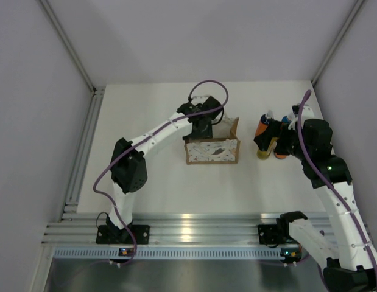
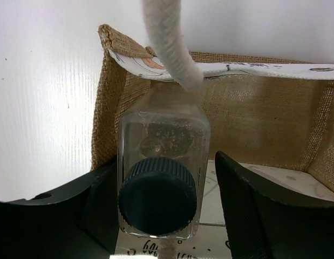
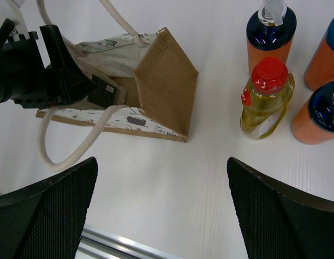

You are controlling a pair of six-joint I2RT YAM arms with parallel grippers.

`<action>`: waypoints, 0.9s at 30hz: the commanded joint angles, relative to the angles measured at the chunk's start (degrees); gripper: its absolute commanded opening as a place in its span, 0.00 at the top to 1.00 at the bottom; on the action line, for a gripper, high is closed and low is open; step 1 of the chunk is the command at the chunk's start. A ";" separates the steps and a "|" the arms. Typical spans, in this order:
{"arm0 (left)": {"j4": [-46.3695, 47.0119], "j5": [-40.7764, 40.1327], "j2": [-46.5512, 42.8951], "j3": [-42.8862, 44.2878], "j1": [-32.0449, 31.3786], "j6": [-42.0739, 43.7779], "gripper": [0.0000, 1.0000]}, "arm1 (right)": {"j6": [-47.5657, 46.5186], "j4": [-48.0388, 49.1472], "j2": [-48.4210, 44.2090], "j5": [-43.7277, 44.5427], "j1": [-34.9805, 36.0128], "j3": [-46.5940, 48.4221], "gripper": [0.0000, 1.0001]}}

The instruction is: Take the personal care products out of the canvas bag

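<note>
The canvas bag (image 1: pixel 212 151) stands mid-table, its white printed panel facing the arms. My left gripper (image 1: pixel 203 129) reaches down into it. In the left wrist view the left gripper (image 2: pixel 165 162) is open around a pale bottle with a dark grey cap (image 2: pixel 158 194) standing inside the bag (image 2: pixel 253 118); the left finger is close against it, the right finger stands apart. My right gripper (image 3: pixel 162 159) is open and empty above the table. The slim yellow bottle with a red cap (image 3: pixel 264 97) and three orange bottles (image 3: pixel 269 38) (image 3: pixel 326 54) (image 3: pixel 318 113) stand right of the bag (image 3: pixel 167 86).
A cream rope handle (image 2: pixel 167 43) hangs across the bag mouth over the bottle; another loop (image 3: pixel 69 151) hangs down in front of the bag. The bottle group (image 1: pixel 270 137) stands near the right wall. An aluminium rail (image 1: pixel 188 228) runs along the near edge.
</note>
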 commanded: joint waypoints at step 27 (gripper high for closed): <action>3.46 2.11 2.91 3.47 -0.27 1.99 0.96 | -0.83 0.17 -0.56 -2.11 0.46 -0.62 0.01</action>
